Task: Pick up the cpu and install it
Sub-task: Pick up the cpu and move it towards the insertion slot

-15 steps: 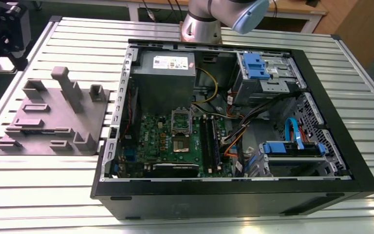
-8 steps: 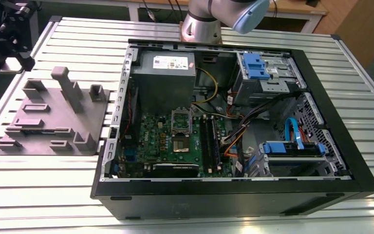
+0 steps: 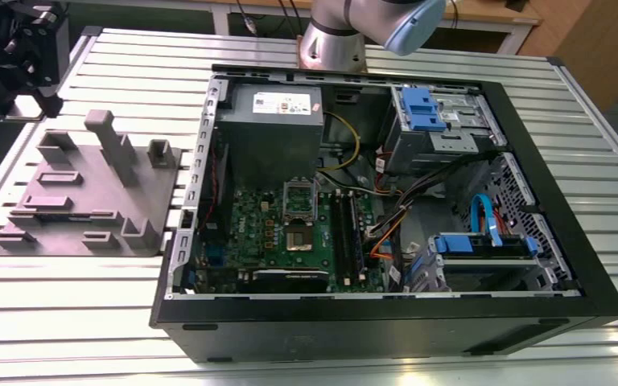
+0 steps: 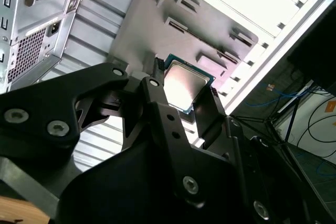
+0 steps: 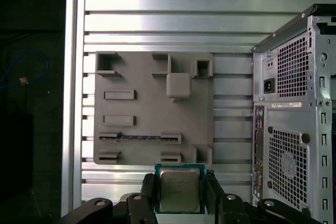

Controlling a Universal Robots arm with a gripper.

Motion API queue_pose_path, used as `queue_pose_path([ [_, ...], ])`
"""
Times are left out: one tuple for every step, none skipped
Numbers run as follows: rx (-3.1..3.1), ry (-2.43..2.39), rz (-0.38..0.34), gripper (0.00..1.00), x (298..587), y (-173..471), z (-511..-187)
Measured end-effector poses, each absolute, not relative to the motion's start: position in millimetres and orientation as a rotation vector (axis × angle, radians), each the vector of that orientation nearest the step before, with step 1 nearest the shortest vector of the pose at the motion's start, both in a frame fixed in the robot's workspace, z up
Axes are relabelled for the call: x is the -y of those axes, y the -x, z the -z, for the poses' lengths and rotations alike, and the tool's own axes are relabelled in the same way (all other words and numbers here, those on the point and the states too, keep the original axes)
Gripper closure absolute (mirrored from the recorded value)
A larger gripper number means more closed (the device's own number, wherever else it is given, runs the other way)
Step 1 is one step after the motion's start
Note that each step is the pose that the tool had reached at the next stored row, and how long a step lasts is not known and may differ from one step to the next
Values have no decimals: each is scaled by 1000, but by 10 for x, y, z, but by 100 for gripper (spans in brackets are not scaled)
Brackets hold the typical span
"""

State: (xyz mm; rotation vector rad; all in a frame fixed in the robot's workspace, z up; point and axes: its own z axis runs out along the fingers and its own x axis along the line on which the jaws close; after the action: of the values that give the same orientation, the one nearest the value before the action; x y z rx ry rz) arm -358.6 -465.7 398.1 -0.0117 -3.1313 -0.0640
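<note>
The silver-grey robot arm [image 3: 333,36] rises at the far edge of the ribbed aluminium bench [image 3: 73,322]. Its black claw [image 5: 180,195] points down over the bench. Beside the claw stands the open black computer case [image 3: 395,330], which holds a green motherboard [image 3: 277,233], a grey power-supply box [image 3: 271,129] and blue-tabbed drive bays [image 3: 438,121]. Below the claw lies the grey moulded fixture plate [image 5: 152,114] with raised blocks and slots. The claw's fingers [image 5: 148,195] are drawn in narrowly on opposite edges of the small square silver-topped cpu [image 5: 179,187], held just past the plate's edge.
</note>
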Motion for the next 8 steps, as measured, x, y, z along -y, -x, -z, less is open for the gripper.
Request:
queue_pose_path([
  [3131, 12, 64, 53, 4657, 3581, -3982],
  [3131, 12, 64, 53, 4657, 3577, -3981],
  [3131, 12, 64, 53, 4657, 3573, -3980],
  [3131, 12, 64, 53, 4657, 3569, -3980],
  [3131, 12, 64, 53, 4657, 3566, -3979],
  [3131, 12, 64, 53, 4657, 3562, -3979],
  [3131, 12, 64, 53, 4657, 3559, -3979],
  [3131, 12, 64, 53, 4657, 3556, -3979],
])
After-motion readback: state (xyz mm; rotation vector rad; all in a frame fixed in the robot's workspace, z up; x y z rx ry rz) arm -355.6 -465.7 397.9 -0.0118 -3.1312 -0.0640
